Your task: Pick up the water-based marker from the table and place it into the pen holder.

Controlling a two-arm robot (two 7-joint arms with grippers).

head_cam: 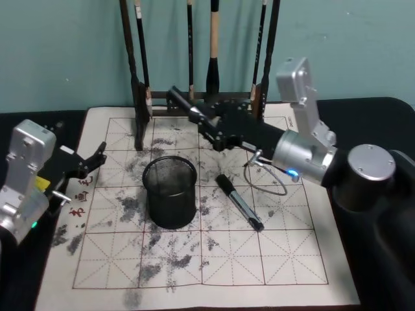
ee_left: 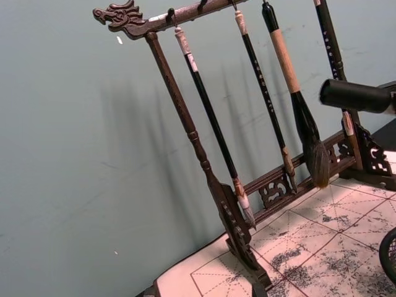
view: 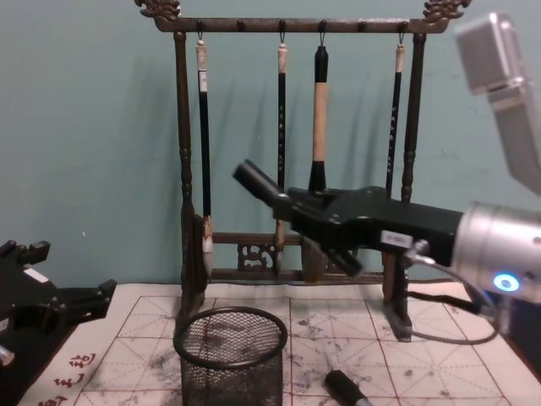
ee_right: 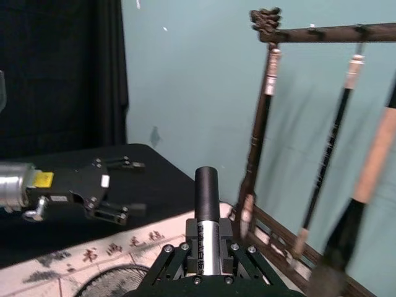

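Ink-stained practice paper (head_cam: pixel 194 259) with a red grid covers the near part of the dark desk (head_cam: pixel 369 107). The pen holder (head_cam: pixel 170 206) stands upright on it, a little to the left of centre, and looks empty as far as the mesh lets one see.

The right gripper (head_cam: pixel 209 122) is raised above the far side of the paper, just in front of the brush rack (view: pixel 178 152). Its jaws are closed on a black marker (head_cam: pixel 185 102), which is well off the desk, lying closer to level than upright, with its free end pointing towards the robot's left. It hangs behind the holder and somewhat to the right of it, not yet above the opening. A second marker (head_cam: pixel 238 202) lies flat on the paper just right of the holder.

The left gripper (head_cam: pixel 96 160) rests idle over the left edge of the paper, jaws apart and holding nothing.

I judge the step in hand to be the carry: the pick-up is done and the placing is not. The next move calls for bringing the marker forward and left until it is over the rim, tipping it nearer to upright so one end leads, then lowering it before the jaws let go. At its present tilt it could catch on the rim.
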